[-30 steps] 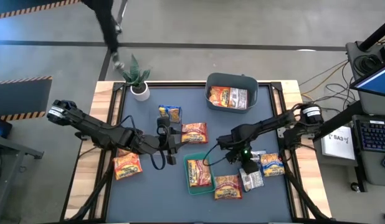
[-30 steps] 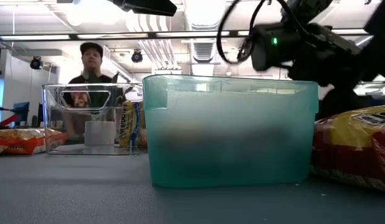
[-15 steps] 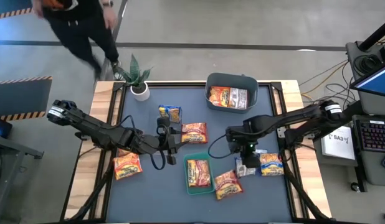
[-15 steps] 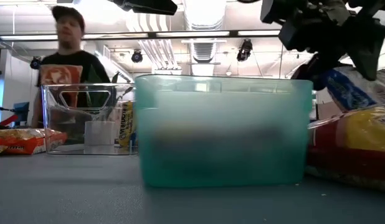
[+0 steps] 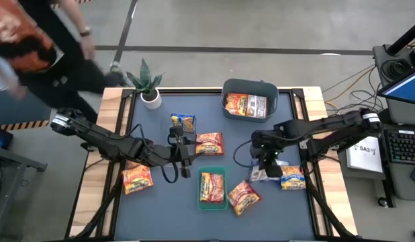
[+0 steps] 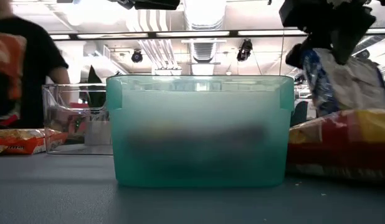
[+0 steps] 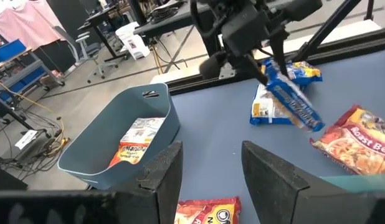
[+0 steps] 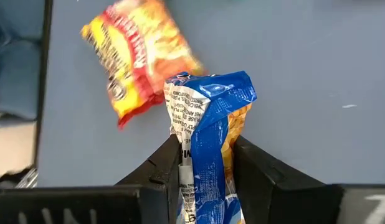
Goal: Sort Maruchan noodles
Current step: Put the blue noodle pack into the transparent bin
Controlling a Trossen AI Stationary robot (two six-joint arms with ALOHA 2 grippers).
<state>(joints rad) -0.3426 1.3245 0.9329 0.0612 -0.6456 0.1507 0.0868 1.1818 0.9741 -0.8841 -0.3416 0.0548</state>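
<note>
My right gripper (image 5: 264, 165) is shut on a blue Maruchan noodle packet (image 8: 209, 106) and hangs over the table's right half. A blue-and-yellow packet (image 5: 293, 178) lies just to its right, and an orange packet (image 5: 243, 197) lies askew nearer the front. The flat green tray (image 5: 211, 189) holds one orange packet. The grey-blue bin (image 5: 250, 98) at the far side holds two packets. My left gripper (image 5: 189, 153) waits open left of centre, between a blue packet (image 5: 183, 123), an orange packet (image 5: 209, 143) and another orange one (image 5: 137, 179). My right gripper pinches the blue packet between its two fingers, on its crumpled upper part (image 8: 208, 134). The fingers slant down from above. The packet stands edge-on in the grip and hangs tilted below the fingers (image 7: 293, 104), clear of the table.
A potted plant (image 5: 149, 89) stands at the far left corner. A person (image 5: 33, 47) moves past beyond that corner. In the low view a clear container (image 6: 74, 118) shows behind the tray, on the left. Bare mat lies along the near edge.
My right gripper has risen and drawn toward the far edge, lifting the blue packet off the heap at the right until it hangs clear. The orange packet beside the tray has turned askew. The person has walked along the table's far left.
</note>
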